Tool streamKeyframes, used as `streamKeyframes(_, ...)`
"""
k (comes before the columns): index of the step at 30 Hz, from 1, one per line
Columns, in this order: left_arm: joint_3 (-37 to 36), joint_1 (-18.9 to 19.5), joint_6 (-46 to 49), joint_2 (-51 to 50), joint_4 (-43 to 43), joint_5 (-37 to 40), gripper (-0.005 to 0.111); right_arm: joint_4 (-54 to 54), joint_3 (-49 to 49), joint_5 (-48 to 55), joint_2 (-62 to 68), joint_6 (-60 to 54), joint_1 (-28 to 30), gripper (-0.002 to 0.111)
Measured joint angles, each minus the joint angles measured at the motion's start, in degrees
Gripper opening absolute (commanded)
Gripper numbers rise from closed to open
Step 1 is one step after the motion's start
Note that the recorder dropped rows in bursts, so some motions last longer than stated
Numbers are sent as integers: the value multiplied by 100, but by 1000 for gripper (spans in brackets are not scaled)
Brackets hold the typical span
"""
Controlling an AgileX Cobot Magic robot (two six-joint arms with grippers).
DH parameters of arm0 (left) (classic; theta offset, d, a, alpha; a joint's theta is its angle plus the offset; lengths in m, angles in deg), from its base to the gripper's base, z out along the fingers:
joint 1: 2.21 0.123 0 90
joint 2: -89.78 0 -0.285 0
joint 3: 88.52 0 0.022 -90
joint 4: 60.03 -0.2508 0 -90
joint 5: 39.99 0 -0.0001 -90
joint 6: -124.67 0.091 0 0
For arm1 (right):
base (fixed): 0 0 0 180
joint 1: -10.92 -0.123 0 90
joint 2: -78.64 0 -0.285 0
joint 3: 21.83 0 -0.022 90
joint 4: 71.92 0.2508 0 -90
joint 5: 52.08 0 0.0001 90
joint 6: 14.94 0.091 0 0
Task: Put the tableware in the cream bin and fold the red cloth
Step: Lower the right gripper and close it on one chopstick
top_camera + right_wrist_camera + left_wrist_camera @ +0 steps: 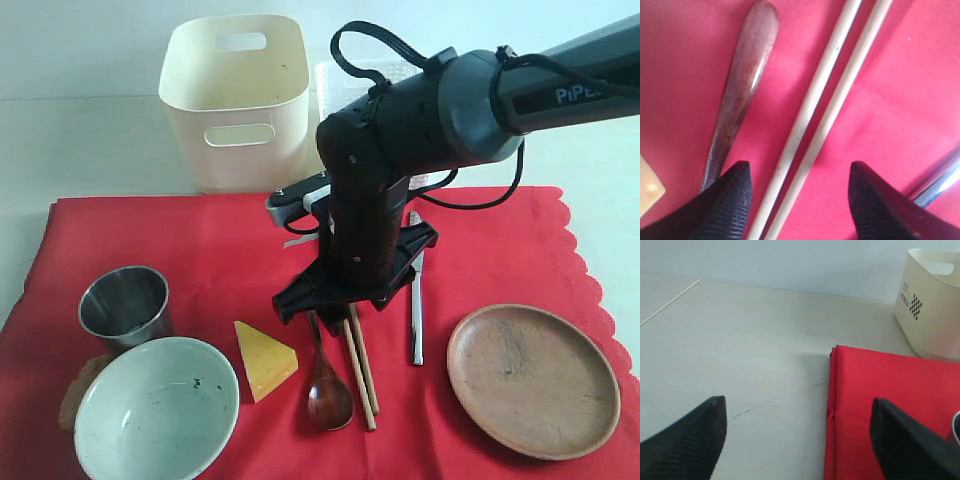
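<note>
**Exterior view.** The cloth (230,260) covers the lower two thirds of the frame, lying flat, with its scalloped edge along the right side. The bin (235,100) stands upright at upper centre-left, on the table (90,140) just beyond the cloth's far edge.

The right arm comes in from the upper right. My right gripper (345,290) points down at mid-frame, over the upper ends of the spoon (328,385) and chopsticks (360,370).

- The knife (416,310) lies just right of the chopsticks.
- The plate (533,380) is at lower right.
- The cup (125,305) stands upright at left.
- The bowl (157,410) sits below the cup at lower left.
- A cheese wedge (265,358) lies between the bowl and the spoon.

All the tableware is on the cloth, none of it in the bin.

**Left wrist view.** The left gripper (797,440) is spread wide with nothing between its fingers (695,440). It hangs over bare table (750,340). A corner of the cloth (880,400) and part of the bin (930,305) are in sight.

**Right wrist view.** The right gripper (800,210) is released, with its fingers (727,210) apart. The two chopsticks (825,105) run through the gap, untouched by either pad. The spoon (742,85) handle lies just outside one finger, and the knife (940,180) outside the other. A cheese (650,187) corner shows beside the spoon. I cannot tell whether the fingertips touch the cloth (680,75).
</note>
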Motion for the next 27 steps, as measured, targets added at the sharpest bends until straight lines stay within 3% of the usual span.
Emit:
streamKeyframes(10,0,0,0,0,0,0,75,9,0,-11,190,0,0,46)
streamKeyframes(22,0,0,0,0,0,0,75,-139,0,-11,195,61,-8,1)
streamKeyframes(27,0,0,0,0,0,0,75,-168,0,0,195,76,-8,0)
